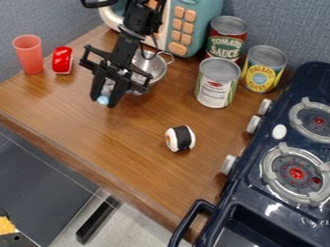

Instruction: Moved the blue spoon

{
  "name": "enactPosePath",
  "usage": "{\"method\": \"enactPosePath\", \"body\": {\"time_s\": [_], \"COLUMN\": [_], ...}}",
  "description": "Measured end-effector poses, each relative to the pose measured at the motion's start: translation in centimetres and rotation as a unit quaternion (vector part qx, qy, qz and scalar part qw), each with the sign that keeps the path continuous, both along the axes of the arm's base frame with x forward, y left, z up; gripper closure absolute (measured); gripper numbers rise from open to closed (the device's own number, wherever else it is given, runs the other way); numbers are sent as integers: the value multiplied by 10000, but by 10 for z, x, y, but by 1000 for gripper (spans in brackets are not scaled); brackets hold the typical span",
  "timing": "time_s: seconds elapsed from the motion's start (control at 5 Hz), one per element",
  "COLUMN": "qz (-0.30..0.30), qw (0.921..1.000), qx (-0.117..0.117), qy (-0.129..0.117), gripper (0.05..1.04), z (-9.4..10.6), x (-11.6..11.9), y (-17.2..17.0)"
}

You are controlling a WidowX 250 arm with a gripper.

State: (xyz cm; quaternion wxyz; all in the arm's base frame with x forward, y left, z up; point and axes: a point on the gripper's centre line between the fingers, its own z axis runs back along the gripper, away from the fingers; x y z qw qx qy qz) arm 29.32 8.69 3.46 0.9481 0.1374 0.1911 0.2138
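So the claw (105, 100) is narrow here, apparently closed in on the blue spoon (103, 100). Just a pale blue end can be made out, right between the tips, over the left side of the desk (138, 140) and in front of the metal strainer (155, 66). Whether the spoon is touching the wood can't be told. It looks to be pinched from above, which makes sense for something skinny: with a side pressed in from each way, less rolling should be allowed. A swing could still be expected if it's gripped off-centre.

The cans (216, 89) are grouped over by the wall, so they're kept nicely out of the way. Same deal with the red cup (29, 55), stood upright off to the left. The sushi roll (180, 138) is left lying nearer the stove (251, 198), so a bit of clearance would be needed if the spoon gets carried that way.
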Motion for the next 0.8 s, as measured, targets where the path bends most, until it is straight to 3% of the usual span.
{"method": "enactPosePath", "body": {"time_s": [0.2,0.6,0.8], "qz": [-487,-1725,-2078], "qw": [9979,9682,9579], "qx": [-196,-876,-972], "qy": [-389,-1589,-1723], "gripper": [758,758,758], "z": [10,44,51], "x": [1,-2,-2], "y": [-11,-43,-55]}}
